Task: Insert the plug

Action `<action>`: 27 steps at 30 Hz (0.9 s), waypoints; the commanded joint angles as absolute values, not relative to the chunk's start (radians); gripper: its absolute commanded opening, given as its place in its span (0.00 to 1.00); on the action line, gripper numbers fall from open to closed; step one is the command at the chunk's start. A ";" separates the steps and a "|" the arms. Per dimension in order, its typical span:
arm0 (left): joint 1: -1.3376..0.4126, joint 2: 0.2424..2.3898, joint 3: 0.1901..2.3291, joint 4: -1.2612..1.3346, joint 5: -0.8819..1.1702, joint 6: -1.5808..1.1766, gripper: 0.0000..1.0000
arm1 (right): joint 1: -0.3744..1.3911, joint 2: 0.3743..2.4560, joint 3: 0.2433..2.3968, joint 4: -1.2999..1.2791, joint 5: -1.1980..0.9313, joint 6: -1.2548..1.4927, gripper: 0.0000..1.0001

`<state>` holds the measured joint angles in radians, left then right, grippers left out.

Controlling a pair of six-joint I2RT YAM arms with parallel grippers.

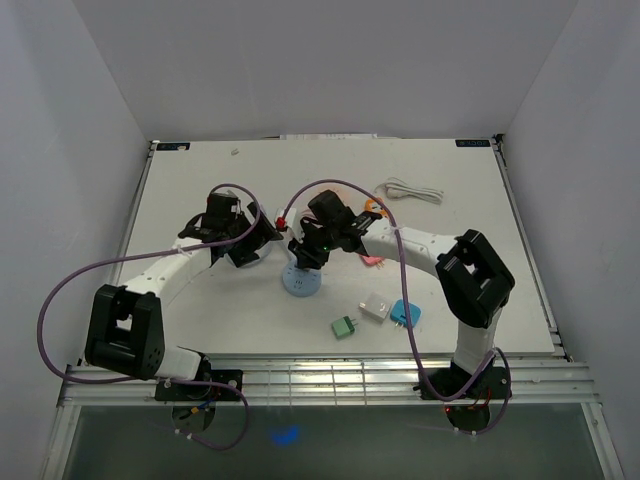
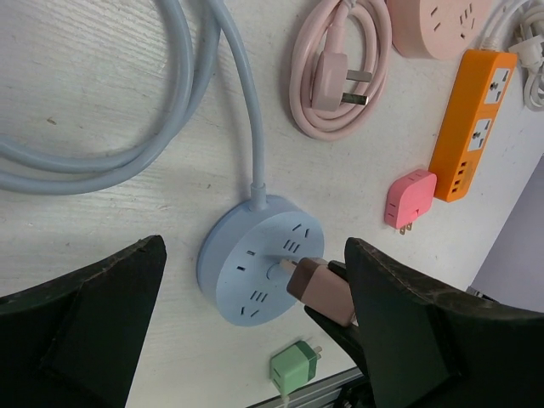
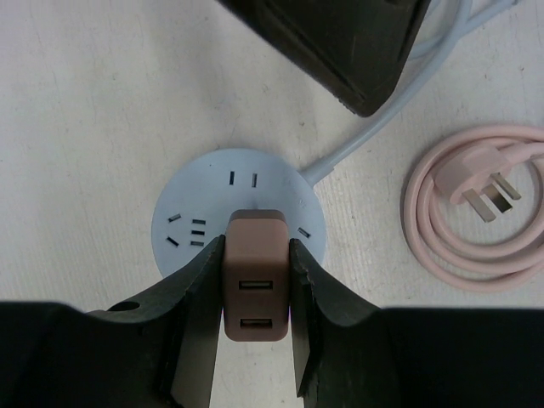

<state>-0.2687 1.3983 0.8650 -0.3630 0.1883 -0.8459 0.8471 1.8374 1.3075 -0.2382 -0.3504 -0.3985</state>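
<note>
Right wrist, plug [image 3: 257, 289] btwn jaws, at socket [image 3: 204, 191].

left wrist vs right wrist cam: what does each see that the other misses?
Left wrist only: orange power strip, pink adapter, green adapter. Right wrist only: the two USB ports on the brown adapter. Both: blue round socket, the brown adapter at it held by the right gripper, coiled pink cable.
</note>
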 commanded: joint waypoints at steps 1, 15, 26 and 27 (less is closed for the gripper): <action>-0.258 1.350 0.865 -0.380 0.204 -0.827 0.97 | 0.856 1.853 1.371 -0.253 -0.353 -0.433 0.08; -0.253 1.341 0.864 -0.390 0.210 -0.804 0.97 | 0.857 1.859 1.385 -0.276 -0.292 -0.443 0.08; -0.252 1.344 0.864 -0.385 0.216 -0.795 0.97 | 0.858 1.898 1.402 -0.302 -0.258 -0.451 0.08; -0.253 1.344 0.864 -0.385 0.216 -0.793 0.97 | 0.859 1.902 1.411 -0.314 -0.253 -0.453 0.08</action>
